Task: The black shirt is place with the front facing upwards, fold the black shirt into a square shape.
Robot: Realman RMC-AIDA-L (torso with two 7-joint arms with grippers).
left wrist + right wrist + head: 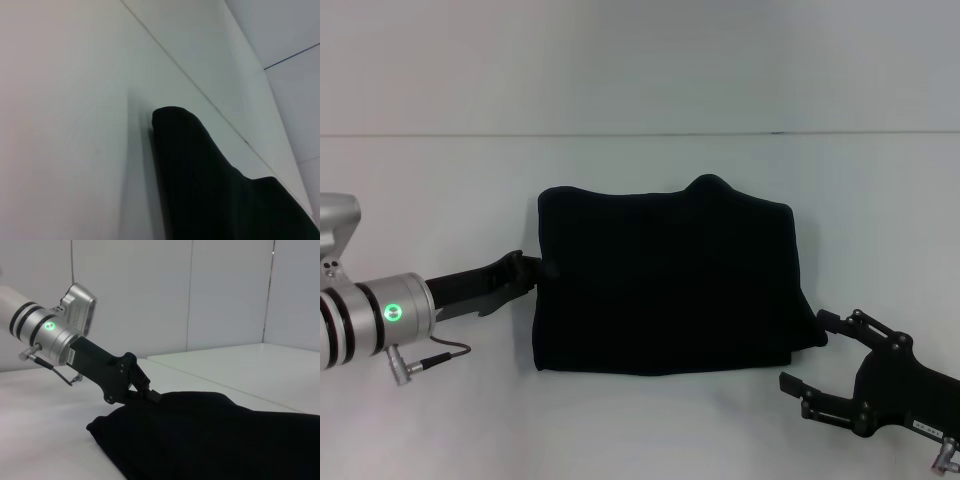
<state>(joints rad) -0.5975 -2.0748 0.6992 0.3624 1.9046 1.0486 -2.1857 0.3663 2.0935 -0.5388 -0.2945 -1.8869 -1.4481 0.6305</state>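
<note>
The black shirt (pixel 665 285) is seen folded into a compact, nearly square block at the middle of the white bench (pixel 640 170), plain back uppermost. At its left edge the left end effector (pixel 542 268) is pressed together on a pinch of cloth. Just off the shirt's near right corner the right end effector (pixel 808 350) is held spread and empty. The folding is judged nearly finished; the next move calls for releasing the pinched edge and moving the left end effector to the near left corner without dragging the layers.
</note>
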